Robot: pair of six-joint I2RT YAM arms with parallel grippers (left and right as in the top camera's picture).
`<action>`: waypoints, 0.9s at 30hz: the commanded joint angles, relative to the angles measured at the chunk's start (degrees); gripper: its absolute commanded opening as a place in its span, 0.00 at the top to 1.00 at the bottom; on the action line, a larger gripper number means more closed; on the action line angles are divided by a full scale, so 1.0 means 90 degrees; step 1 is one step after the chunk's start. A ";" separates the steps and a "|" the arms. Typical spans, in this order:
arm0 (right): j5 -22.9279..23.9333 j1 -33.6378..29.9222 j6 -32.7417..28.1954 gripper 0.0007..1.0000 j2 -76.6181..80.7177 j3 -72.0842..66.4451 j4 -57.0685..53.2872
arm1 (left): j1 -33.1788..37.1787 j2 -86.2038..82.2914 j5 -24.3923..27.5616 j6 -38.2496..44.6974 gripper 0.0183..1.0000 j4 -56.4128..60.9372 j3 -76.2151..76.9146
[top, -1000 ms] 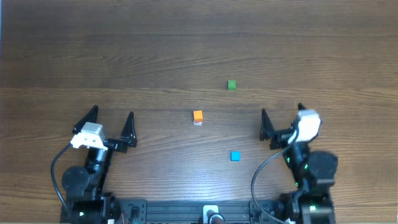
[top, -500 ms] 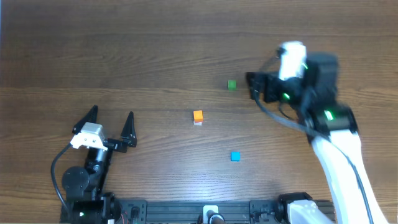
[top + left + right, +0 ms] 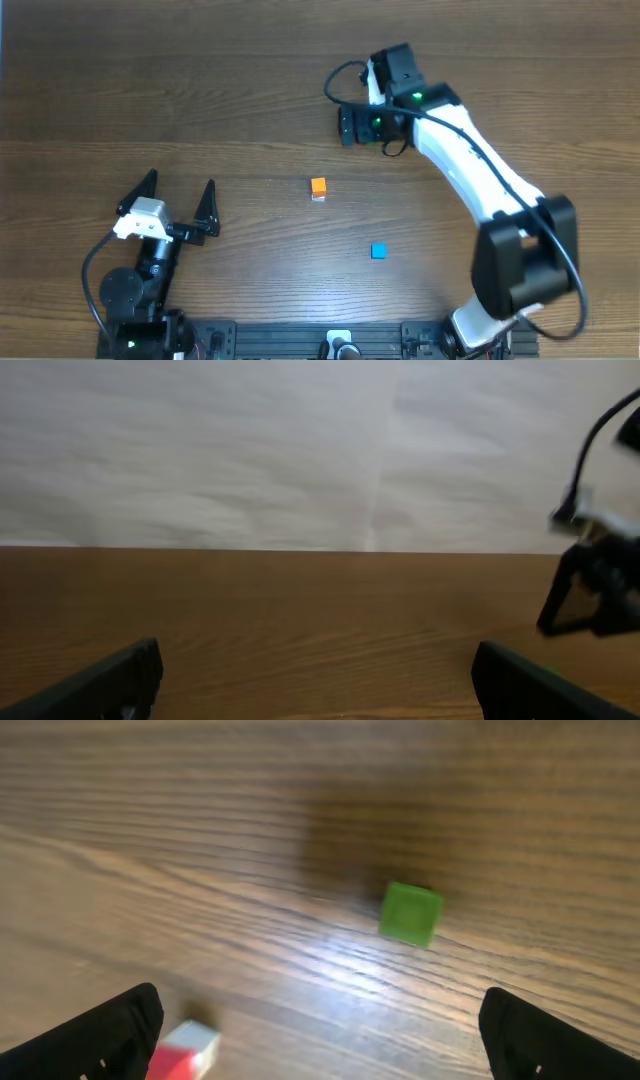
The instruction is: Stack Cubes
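Observation:
A small green cube (image 3: 411, 914) lies on the wooden table, just beyond and between the spread fingers of my right gripper (image 3: 320, 1002), which is open and empty. From above, the right gripper (image 3: 360, 127) hangs over the far centre of the table, covering the green cube's spot. An orange cube (image 3: 318, 185) rests on a red-and-white piece at mid-table; that piece (image 3: 182, 1054) also appears by my right gripper's finger. A blue cube (image 3: 378, 251) sits nearer the front. My left gripper (image 3: 181, 184) is open at the front left, holding nothing.
Bare wooden table (image 3: 200, 80) stretches on all sides. The right arm (image 3: 480, 180) runs diagonally across the right half. In the left wrist view the left gripper (image 3: 315, 655) faces a pale wall, with the right arm (image 3: 600, 585) off to one side.
The right arm swung from its spot at the front right up and leftward, ending over the green cube. The left arm and the cubes stayed put.

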 commanded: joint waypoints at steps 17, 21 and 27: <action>0.1360 -0.0075 0.0775 0.01 0.1253 0.0155 0.0141 | 0.0029 -0.0032 0.0029 0.0100 0.00 0.0032 -0.0049; 0.1355 -0.0087 0.0916 0.02 0.1326 0.0155 0.0364 | 0.0029 -0.0032 0.0029 0.0100 0.00 0.0032 -0.0049; 0.1355 -0.0080 0.0913 0.09 0.1338 0.0155 0.0435 | 0.0029 -0.0032 0.0029 0.0100 0.00 0.0032 -0.0049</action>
